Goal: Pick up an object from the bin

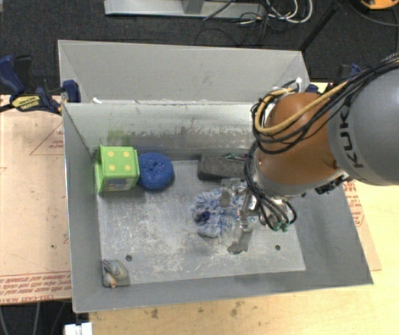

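The grey metal bin (pixel 157 246) fills the middle of the frame. The big grey arm (pixel 384 128) comes in from the right side. It has a round orange cover (pixel 300 149) on its wrist, with yellow and black cables (pixel 276 110) looping over the top.

The gripper (pixel 240 240) hangs down under the orange cover, a little right of the middle of the bin. Its metal tip is low, close to the bin floor. It is not clear whether the gripper is wide or narrow, and nothing can be seen held in it.

Right beside the gripper, on its left, lies a fluffy blue and white bundle (pixel 209 213). It looks like a soft, stringy rag. It seems to touch the gripper's side.

Just above them, near the back wall, lies a dark grey block (pixel 216 167).

At the upper left of the bin floor stands a green cube with yellow dots (pixel 118 167). A blue scrubby ball (pixel 156 171) sits touching its right side.

In the lower left corner lies a small grey-brown lump (pixel 114 273), well apart from everything else.
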Robot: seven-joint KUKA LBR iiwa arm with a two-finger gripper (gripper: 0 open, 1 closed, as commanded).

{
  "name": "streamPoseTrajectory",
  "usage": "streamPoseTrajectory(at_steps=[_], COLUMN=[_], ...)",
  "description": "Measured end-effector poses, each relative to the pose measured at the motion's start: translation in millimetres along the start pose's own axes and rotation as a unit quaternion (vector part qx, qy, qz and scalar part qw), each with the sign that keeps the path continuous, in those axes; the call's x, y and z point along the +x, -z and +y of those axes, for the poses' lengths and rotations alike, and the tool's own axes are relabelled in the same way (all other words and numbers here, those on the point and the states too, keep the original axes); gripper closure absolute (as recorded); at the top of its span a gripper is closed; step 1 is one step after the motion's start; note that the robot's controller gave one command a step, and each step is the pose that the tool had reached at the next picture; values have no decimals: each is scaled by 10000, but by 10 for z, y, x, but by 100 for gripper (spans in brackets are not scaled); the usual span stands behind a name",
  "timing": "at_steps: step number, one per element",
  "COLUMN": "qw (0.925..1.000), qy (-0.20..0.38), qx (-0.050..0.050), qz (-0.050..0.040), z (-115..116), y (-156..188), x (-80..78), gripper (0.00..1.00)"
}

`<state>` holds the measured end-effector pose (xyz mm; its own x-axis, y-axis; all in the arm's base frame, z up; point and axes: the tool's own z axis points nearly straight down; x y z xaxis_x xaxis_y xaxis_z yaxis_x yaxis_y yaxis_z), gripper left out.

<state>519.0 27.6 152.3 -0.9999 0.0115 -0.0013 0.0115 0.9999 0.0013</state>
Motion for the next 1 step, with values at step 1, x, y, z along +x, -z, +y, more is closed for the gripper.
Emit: streamPoseTrajectory(at_steps=[1], qw=[9999], qy=[158], qx=[-7], qz=[-15], z=[256], y=[-802], x=[-56], gripper=[100])
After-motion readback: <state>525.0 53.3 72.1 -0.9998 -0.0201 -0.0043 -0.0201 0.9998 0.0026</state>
